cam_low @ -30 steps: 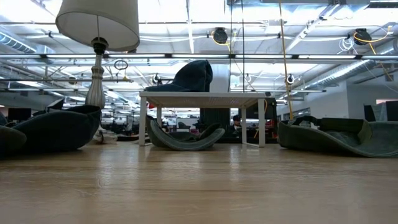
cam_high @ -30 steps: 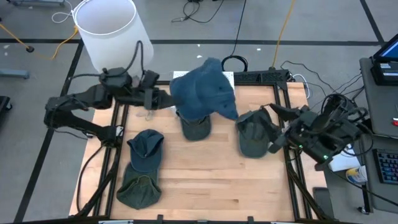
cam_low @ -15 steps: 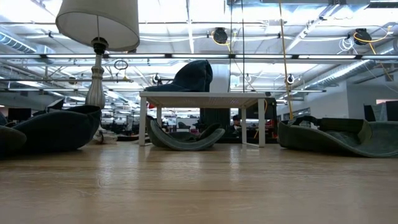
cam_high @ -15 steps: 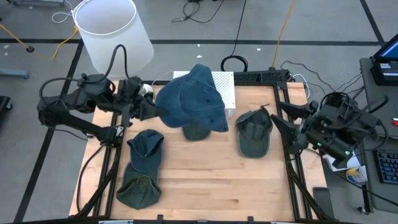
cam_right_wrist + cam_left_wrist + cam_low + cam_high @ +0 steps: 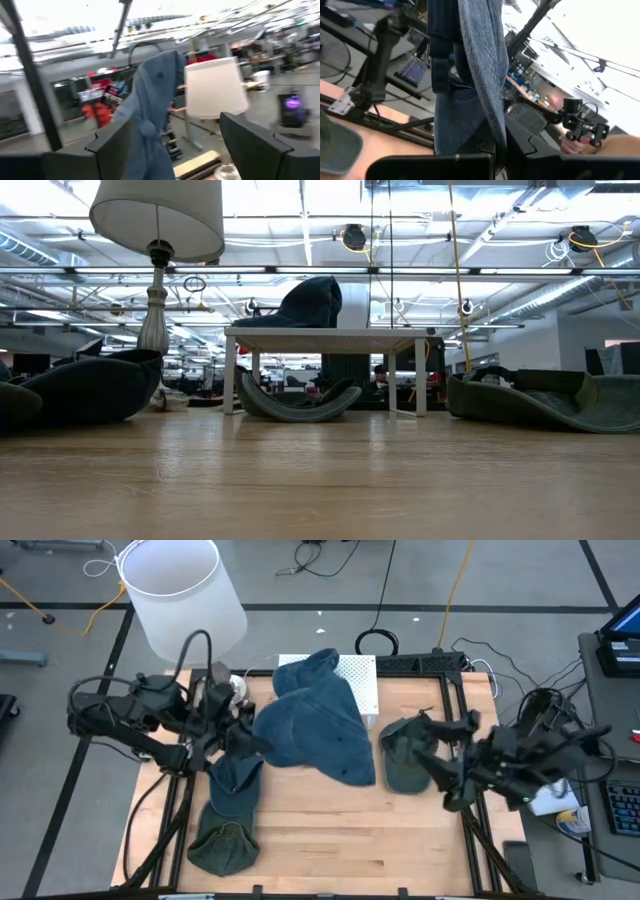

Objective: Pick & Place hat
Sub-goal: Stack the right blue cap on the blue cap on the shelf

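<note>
Left gripper (image 5: 240, 732) is clamping the big floppy blue denim hat (image 5: 318, 720), fingers pinched together on one edge of the fabric. In the left wrist view the cloth (image 5: 480, 65) is hanging straight past the fingers (image 5: 470, 160), so the hat is riding in the air, not lying on the wooden tabletop (image 5: 340, 830).

Key relation: the hat is spreading away from the left gripper toward the table centre and the right arm, long axis running roughly from the pinch point out across the table. It is hanging well above the small white perforated stand (image 5: 358, 675), hiding part of it from the high view.

Right gripper (image 5: 445, 780) is sitting with jaws wide apart, holding nothing, on the far side of the hat from the left gripper. It is hovering high above the dark olive-green cap (image 5: 405, 755), closer to the blue hat than to that cap.

Just below the left gripper: a blue-green cap (image 5: 235, 778), and past it another olive-green cap (image 5: 222, 845), both flat on the table.

The lamp with the white cylindrical shade is standing behind the left arm, off the table edge.

Judgement: left arm is doing the carrying; placement depends on where it swings that trailing end.
</note>
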`<state>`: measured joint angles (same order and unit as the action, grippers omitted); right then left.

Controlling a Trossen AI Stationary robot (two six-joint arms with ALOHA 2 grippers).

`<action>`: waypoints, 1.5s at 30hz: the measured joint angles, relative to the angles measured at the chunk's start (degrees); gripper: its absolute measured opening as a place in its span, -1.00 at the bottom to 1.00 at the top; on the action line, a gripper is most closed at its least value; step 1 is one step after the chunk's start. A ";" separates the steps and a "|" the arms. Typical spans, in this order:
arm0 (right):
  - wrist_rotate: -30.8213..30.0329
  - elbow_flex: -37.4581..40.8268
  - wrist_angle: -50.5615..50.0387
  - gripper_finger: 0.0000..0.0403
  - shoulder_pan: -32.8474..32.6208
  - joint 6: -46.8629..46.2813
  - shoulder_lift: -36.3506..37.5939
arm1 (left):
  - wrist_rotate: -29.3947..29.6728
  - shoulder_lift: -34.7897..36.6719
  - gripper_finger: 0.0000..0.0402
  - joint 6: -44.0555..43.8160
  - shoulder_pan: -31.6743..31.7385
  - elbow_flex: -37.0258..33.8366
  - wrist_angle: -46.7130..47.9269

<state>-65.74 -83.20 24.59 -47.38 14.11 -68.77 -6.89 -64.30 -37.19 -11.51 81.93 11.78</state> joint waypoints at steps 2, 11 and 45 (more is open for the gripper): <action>4.70 0.00 -4.51 0.44 2.52 -6.35 -0.02 | 0.03 -0.55 -0.96 0.06 -0.59 0.00 0.09; 19.23 0.00 -18.40 0.44 12.80 -26.78 -0.25 | 3.19 -0.96 -0.96 1.97 -3.23 0.00 -0.08; 49.70 0.00 -17.43 -0.91 22.03 -52.60 -2.13 | 6.84 -0.46 -0.76 -4.95 -3.84 0.00 7.44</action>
<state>-16.04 -83.20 7.17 -25.35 -38.50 -70.90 -0.05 -64.75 -42.14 -15.35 81.93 19.22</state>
